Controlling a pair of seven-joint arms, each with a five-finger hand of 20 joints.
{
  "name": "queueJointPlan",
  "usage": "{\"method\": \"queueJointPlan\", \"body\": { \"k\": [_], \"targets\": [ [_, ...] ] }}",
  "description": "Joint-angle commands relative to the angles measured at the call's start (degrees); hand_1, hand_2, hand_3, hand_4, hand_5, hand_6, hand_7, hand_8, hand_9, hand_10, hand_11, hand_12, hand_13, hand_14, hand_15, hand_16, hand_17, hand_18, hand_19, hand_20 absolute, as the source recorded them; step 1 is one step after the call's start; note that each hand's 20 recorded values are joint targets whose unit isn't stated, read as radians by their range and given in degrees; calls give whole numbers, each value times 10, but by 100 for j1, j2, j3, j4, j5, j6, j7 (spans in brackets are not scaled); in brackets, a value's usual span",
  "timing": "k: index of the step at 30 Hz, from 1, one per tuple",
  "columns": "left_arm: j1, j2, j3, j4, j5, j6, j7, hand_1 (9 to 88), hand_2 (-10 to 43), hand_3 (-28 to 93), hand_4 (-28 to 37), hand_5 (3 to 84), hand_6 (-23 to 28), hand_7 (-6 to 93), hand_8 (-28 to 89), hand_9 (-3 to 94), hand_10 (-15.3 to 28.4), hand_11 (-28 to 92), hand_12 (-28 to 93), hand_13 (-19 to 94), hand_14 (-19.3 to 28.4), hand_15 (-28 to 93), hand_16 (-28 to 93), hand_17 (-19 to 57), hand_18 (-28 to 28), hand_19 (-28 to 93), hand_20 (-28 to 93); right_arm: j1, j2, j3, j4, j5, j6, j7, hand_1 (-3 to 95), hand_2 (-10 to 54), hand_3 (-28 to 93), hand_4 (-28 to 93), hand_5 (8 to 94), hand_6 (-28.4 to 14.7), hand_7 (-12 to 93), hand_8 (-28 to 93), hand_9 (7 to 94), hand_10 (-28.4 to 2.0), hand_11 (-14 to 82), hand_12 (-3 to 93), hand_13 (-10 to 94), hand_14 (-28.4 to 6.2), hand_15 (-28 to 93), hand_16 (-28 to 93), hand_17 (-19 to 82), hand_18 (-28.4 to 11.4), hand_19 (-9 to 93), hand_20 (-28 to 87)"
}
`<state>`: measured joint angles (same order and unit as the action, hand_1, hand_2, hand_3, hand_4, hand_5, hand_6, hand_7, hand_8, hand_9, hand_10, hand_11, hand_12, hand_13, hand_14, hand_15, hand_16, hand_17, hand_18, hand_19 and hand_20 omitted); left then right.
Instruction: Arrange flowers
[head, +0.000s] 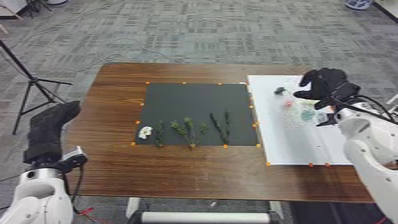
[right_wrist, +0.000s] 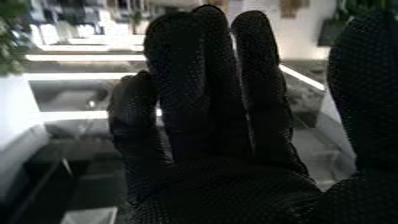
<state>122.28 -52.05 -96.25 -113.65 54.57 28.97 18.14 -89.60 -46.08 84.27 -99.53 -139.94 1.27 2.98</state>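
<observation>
Black tripod (head: 33, 79) near table (head: 178, 175), right hand (head: 329, 84) over board (head: 289, 145)

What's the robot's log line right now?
right hand: open, above white board | left hand: at table's left edge | white flower, green stems: on dark mat

Beyond the right hand (head: 329, 86), fingers straight, thumb apart, are bright strips (right_wrist: 84, 58) and 2 green leafy patches (right_wrist: 11, 50).

A robot lab with an office-like floor is suggested by grey carpet tiles (head: 222, 30), a tripod (head: 33, 80), light strips (right_wrist: 84, 58) and white robot arms (head: 365, 142) mounted beside a table (head: 178, 175).
</observation>
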Motion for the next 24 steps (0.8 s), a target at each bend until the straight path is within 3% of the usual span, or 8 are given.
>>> {"method": "queueJointPlan", "body": {
  "k": [1,3,7,13,16,24],
  "targets": [
    [102,-47,-70,-63,428,-131,-50,328,119,673,-280,547,23,212,-92,529,132,229,102,413,151,205,-42,68,86,59,150,-434,-221,114,149,-121,-130,-4,316,-95,700,-202,627,25,271,-116,699,-136,281,256,710,-117,552,318,351,-235,792,545],
    [121,-40,-72,-65,369,-110,-35,328,116,674,-279,547,23,214,-94,529,132,230,102,414,152,207,-42,68,86,59,150,-498,-250,122,186,-163,-136,-28,316,-95,700,-201,624,25,272,-115,698,-136,279,255,710,-117,551,318,351,-235,792,546],
    [151,-53,-69,-82,369,-85,-1,324,107,676,-273,548,24,213,-95,529,132,230,101,413,153,208,-44,68,86,58,149,-477,-274,103,324,-280,-253,-153,317,-95,699,-200,623,24,271,-116,699,-136,278,255,710,-118,551,319,351,-235,791,546],
    [174,-78,-24,-111,389,-102,43,319,100,677,-266,548,25,211,-94,529,133,230,100,413,153,209,-45,67,85,55,150,-399,-312,123,491,-355,-256,-181,313,-95,703,-199,621,21,268,-116,695,-139,273,253,710,-120,551,320,351,-235,791,546],
    [184,-86,-14,-113,470,-112,39,317,97,679,-263,549,26,211,-94,529,133,230,101,412,153,209,-45,67,85,55,150,-408,-312,186,458,-275,-115,-152,312,-95,705,-199,618,20,269,-115,691,-139,270,252,709,-120,552,321,351,-236,791,546],
    [202,-95,-8,-121,436,-130,47,311,88,685,-260,549,26,209,-93,529,133,230,102,411,155,207,-45,66,85,54,150,-310,-294,314,488,-309,-31,-104,310,-95,706,-199,613,18,268,-114,681,-139,265,250,708,-119,552,321,349,-237,790,546]
  ]
}}
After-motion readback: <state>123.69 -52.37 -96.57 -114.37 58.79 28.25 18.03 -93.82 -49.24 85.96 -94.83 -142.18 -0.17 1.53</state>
